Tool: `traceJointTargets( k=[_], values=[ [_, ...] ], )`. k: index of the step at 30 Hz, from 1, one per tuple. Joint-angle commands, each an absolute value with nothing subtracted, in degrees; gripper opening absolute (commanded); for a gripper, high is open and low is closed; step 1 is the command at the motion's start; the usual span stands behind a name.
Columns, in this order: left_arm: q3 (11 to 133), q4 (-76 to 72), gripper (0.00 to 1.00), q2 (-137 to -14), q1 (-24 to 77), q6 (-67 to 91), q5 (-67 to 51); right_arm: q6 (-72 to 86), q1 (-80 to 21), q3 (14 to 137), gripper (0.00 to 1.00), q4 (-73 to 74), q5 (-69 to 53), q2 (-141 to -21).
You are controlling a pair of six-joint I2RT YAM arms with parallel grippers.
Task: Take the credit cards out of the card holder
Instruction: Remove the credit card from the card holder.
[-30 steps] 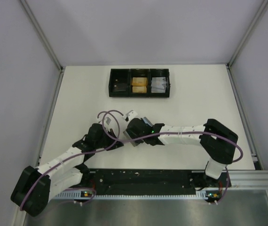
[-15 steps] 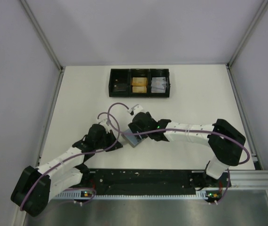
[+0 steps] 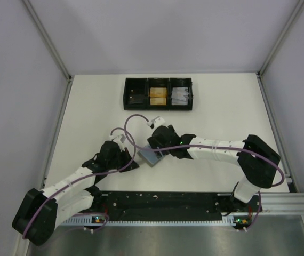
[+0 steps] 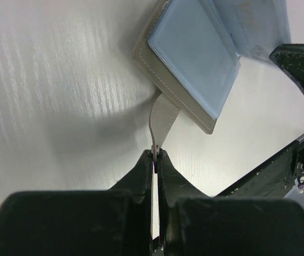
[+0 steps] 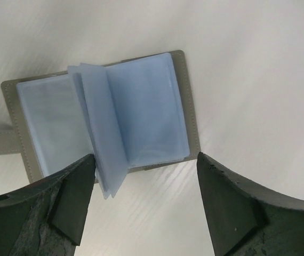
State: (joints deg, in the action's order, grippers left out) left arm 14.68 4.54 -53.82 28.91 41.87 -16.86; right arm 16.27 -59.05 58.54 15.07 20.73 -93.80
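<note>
– Grey tab, furthest left: does the left gripper point(image 4: 155, 154) have it?
– Yes. Its jaws are pressed together on the end of the tab point(image 4: 162, 120), which runs up to the card holder point(image 4: 186, 58). The gripper sits on the near side of the black tray point(image 3: 159, 108), well apart from it, under its left compartment.
– And the holder itself?
– It lies flat and open on the white table point(image 3: 221, 106), cover down. It is also on the tray's near side, about under the wall between the left and middle compartments. Its pale blue sleeves point(image 5: 141, 112) face up, and a few stand fanned at the fold. I cannot tell whether a card sits in any of them.
– The right gripper point(image 5: 145, 160)?
– It is under the tray's middle compartment, slightly nearer the tray than the holder is. Its jaws stand wide apart over the open sleeves and hold nothing, with one finger toward each side of the holder.
</note>
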Motion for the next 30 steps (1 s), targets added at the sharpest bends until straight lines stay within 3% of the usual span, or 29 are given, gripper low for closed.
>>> traceJointTargets(
  k=[1,4,10,16,21,26,30],
  values=[
    [13.8,4.22,0.0,-52.82,29.09,40.96,-17.49,16.17,-56.08,59.15,0.78,17.84,26.8,-91.23],
    [13.8,4.04,0.0,-52.82,29.0,40.87,-17.49,15.65,-55.28,58.89,0.82,18.11,26.9,-89.92],
    [13.8,3.95,0.0,-53.17,29.0,40.7,-17.75,14.24,-55.11,58.97,0.8,17.49,24.17,-88.16],
    [13.89,6.68,0.0,-51.42,29.0,40.34,-16.09,11.87,-54.06,59.06,0.61,15.3,17.6,-88.59],
    [14.41,8.52,0.0,-50.97,29.0,39.55,-14.68,9.58,-53.7,59.06,0.58,11.34,10.03,-90.78],
    [15.82,11.77,0.0,-52.12,28.92,39.02,-10.99,10.1,-52.3,59.94,0.41,8.53,4.49,-94.04],
    [16.61,11.78,0.0,-52.38,28.83,39.46,-8.53,11.86,-50.28,59.33,0.36,6.51,2.03,-96.41]
  ],
)
